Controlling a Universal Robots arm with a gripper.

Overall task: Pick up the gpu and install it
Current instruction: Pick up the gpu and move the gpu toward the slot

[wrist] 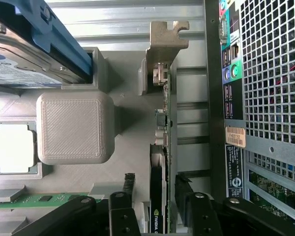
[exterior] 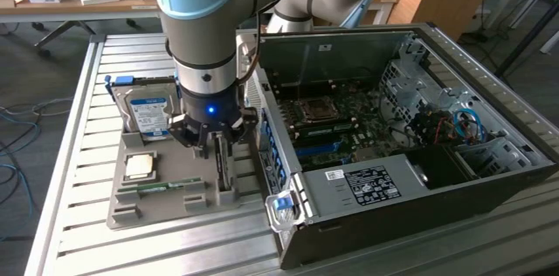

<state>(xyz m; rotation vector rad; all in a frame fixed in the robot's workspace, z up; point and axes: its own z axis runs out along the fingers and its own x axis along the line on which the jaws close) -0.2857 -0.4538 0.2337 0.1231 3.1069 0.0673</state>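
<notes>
While the gpu stands on edge in its grey tray slot on the bench, the gripper straddles it, jaws open; pick-up in hand, grasp judged to need square closure.

The gpu stands on edge in a slot of the grey holder tray. Its metal bracket is at the end farthest from the gripper. The black fingers are spread and straddle the gpu, one at each face. Just beside the gpu on one side is the computer case, showing ports and mesh. On the gpu's other side, in the tray, are a hard drive, a processor and a RAM stick.
</notes>
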